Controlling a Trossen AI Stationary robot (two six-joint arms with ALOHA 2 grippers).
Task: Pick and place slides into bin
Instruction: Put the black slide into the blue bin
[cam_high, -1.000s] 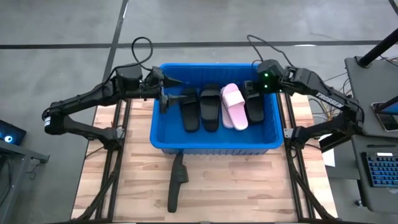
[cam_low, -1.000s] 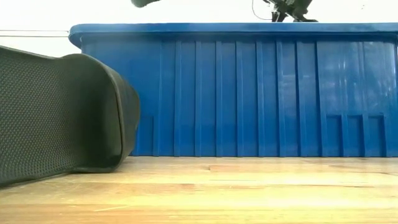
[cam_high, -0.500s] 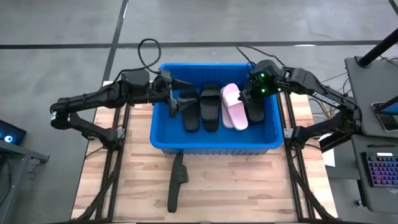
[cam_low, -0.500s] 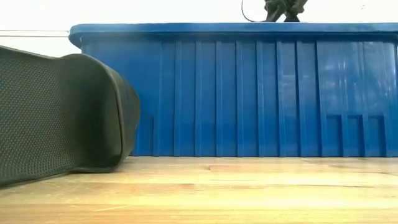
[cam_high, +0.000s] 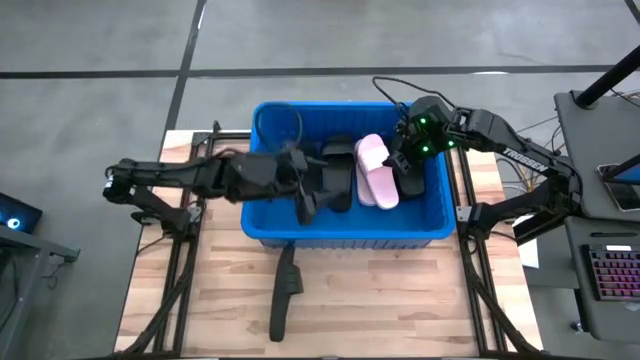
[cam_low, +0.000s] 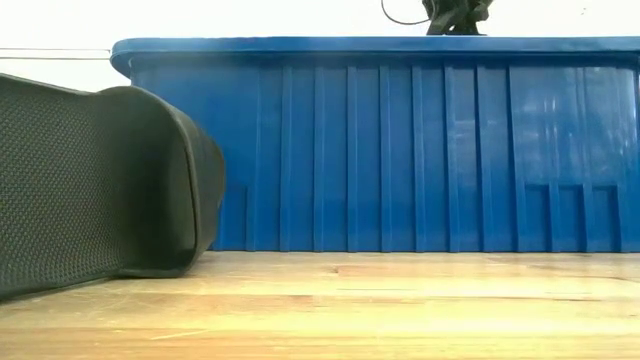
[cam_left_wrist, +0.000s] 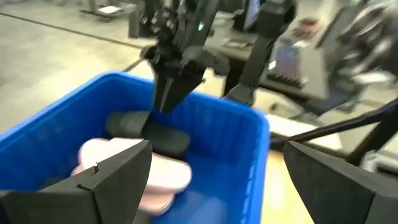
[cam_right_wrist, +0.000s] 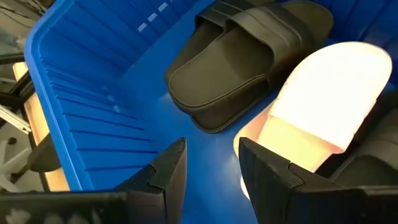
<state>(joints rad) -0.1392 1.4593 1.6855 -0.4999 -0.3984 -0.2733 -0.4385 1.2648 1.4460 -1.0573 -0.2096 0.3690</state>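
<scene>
The blue bin (cam_high: 345, 232) stands mid-table. Inside lie black slides (cam_high: 337, 172), two pale pink slides (cam_high: 376, 172) and another black slide (cam_high: 412, 178) on the bin's floor. One black slide (cam_high: 284, 292) rests on its side on the table before the bin, its footbed toward the low view (cam_low: 90, 180). My left gripper (cam_high: 305, 198) reaches over the bin's left part, wide open and empty (cam_left_wrist: 211, 180). My right gripper (cam_high: 404, 160) hangs over the bin's right part, open beside the pink slides (cam_right_wrist: 323, 106), holding nothing.
The bin's tall ribbed wall (cam_low: 380, 150) stands between the table's near part and the slides. Bare wooden tabletop (cam_high: 400, 300) lies before the bin. A desk with a keyboard (cam_high: 612, 275) stands off the table's right side.
My left arm has swung from the bin's far left rim toward the table's right and near edge, reaching over the bin's inside. My right gripper has shifted a little toward the pink slides.
</scene>
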